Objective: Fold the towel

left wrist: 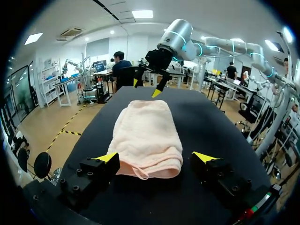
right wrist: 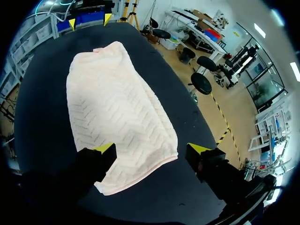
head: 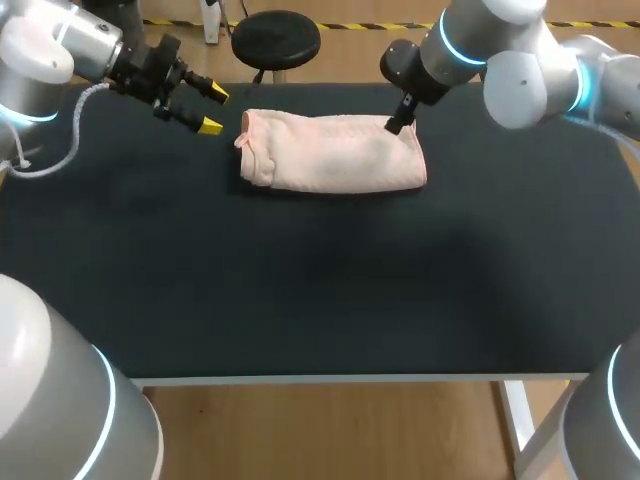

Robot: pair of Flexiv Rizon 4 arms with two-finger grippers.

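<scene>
A pink towel [head: 332, 152], folded into a thick oblong, lies on the far half of the black table. My left gripper [head: 213, 110] hovers open just off the towel's left end, fingers pointing at it. In the left wrist view the towel [left wrist: 146, 133] stretches ahead from between the open left gripper [left wrist: 155, 157]. My right gripper [head: 399, 123] stands over the towel's far right corner. In the right wrist view the right gripper [right wrist: 150, 148] is open, straddling that end of the towel [right wrist: 115, 105], one finger overlapping the cloth. Each wrist view shows the other gripper at the far end: right gripper [left wrist: 146, 87], left gripper [right wrist: 90, 21].
The black tabletop [head: 300, 290] runs wide from the towel toward its white front edge [head: 320, 378]. My arms' grey bases fill the lower corners of the head view.
</scene>
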